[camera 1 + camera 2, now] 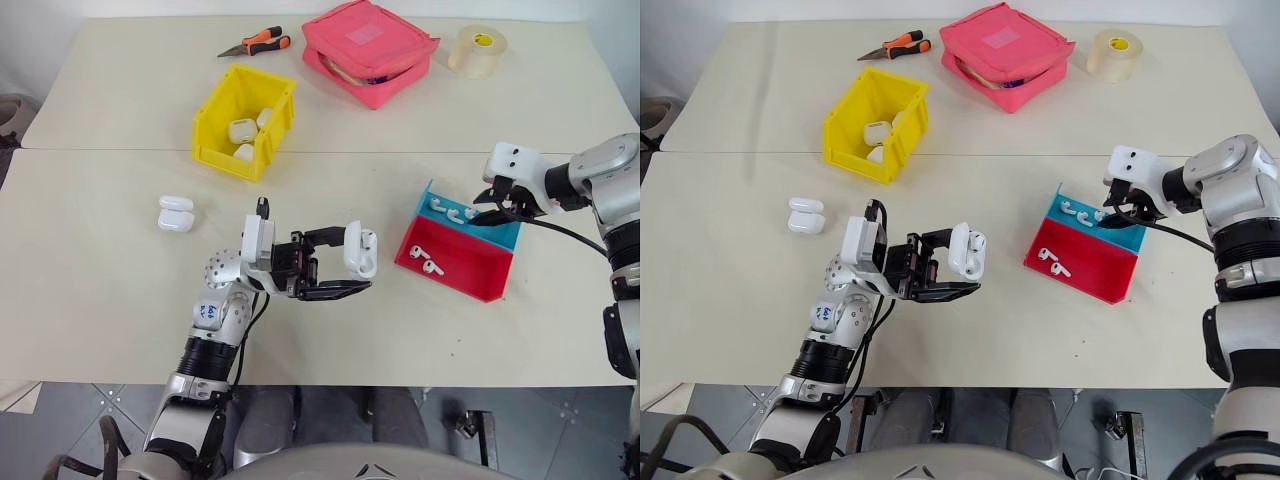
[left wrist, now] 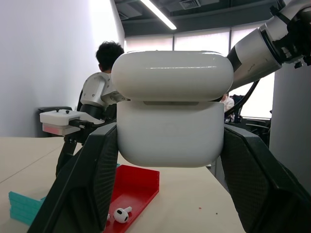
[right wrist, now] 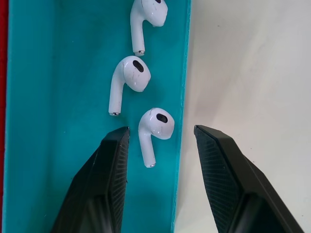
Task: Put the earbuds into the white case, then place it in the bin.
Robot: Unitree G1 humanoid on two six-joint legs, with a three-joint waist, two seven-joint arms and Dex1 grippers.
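My left gripper [image 1: 350,263] is shut on the white case [image 1: 362,250] and holds it above the table's middle, its lid [image 2: 172,75] swung up. Off to the right, my right gripper [image 1: 495,212] dips into the blue tray [image 1: 503,236]. Its fingers [image 3: 109,170] stand open on either side of one earbud [image 3: 156,124] and the tray's side wall, not touching the earbud. Two more earbuds [image 3: 129,80] lie further along the same tray. In the red tray [image 1: 470,265] beside it rest two earbuds [image 1: 425,260]. The yellow bin [image 1: 245,120] stands at the back left.
The bin holds a few white cases [image 1: 242,130]. Another white case [image 1: 176,213] lies on the table's left. A pink pouch [image 1: 368,50], a tape roll [image 1: 477,50] and orange-handled pliers [image 1: 255,43] line the far edge. A person [image 2: 109,53] sits in the background.
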